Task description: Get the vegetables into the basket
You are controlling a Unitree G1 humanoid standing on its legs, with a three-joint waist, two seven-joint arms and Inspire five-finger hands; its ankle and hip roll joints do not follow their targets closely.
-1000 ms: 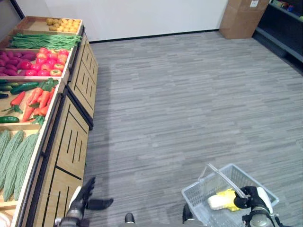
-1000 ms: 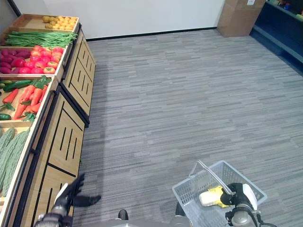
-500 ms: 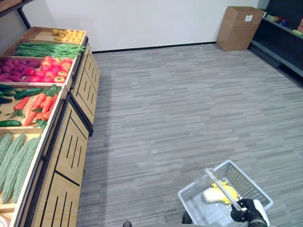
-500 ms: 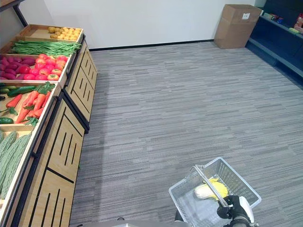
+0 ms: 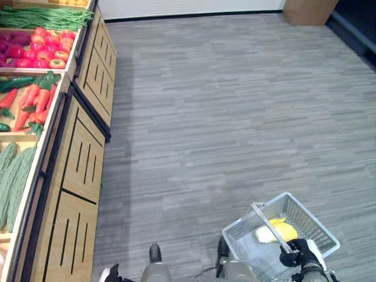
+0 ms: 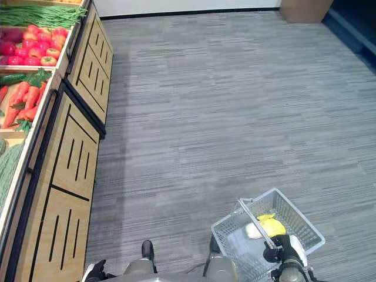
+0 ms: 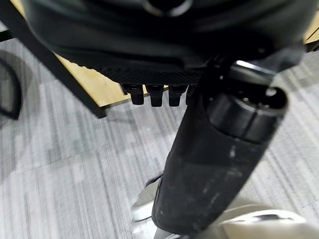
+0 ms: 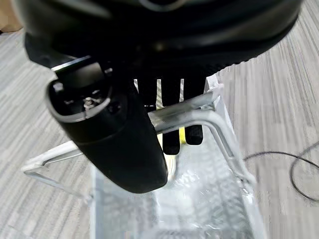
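Left eye view: a plastic basket [image 5: 320,230] is hanging at lower right over grey plank floor [image 5: 235,106]. The right hand [image 5: 301,252] is gripping its metal handle [image 5: 271,226], fingers curled round the bar. Inside the basket a yellow-leaved cabbage is lying with pale stalk showing, toward the far end. Along the left edge a wooden produce stand [image 5: 82,170] is running up the frame; its trays are holding green beans [image 5: 41,17], red and purple fruit [image 5: 35,54], carrots [image 5: 32,103] beside cucumbers [image 5: 14,85], and bumpy bitter gourds [image 5: 12,176] nearest. At the bottom edge, a bit of the left hand [image 5: 110,273] is peeking in, just beside the stand's foot.

Right eye view: same layout. The basket [image 6: 305,226] is sitting tilted off square to the floor planks, handle [image 6: 254,222] standing up across it, right hand [image 6: 281,251] clamped at the near end of the bar. The cabbage [image 6: 267,225] is lying toward the far side. A cardboard box [image 6: 305,9] is showing at the top right by the wall.

Left wrist view: the left hand [image 7: 209,64] is hanging over the floor with short finger ends [image 7: 149,94] pointing down toward the stand's wood panel [image 7: 99,87]; fingers look relaxed and apart, holding nothing.

Right wrist view: the right hand [image 8: 149,64] is wrapping the basket handle [image 8: 199,107], fingers [image 8: 172,129] hooked under the bar, thumb in front. Basket mesh [image 8: 199,194] is hanging below; a sliver of yellow cabbage [image 8: 183,133] is showing between the fingers.
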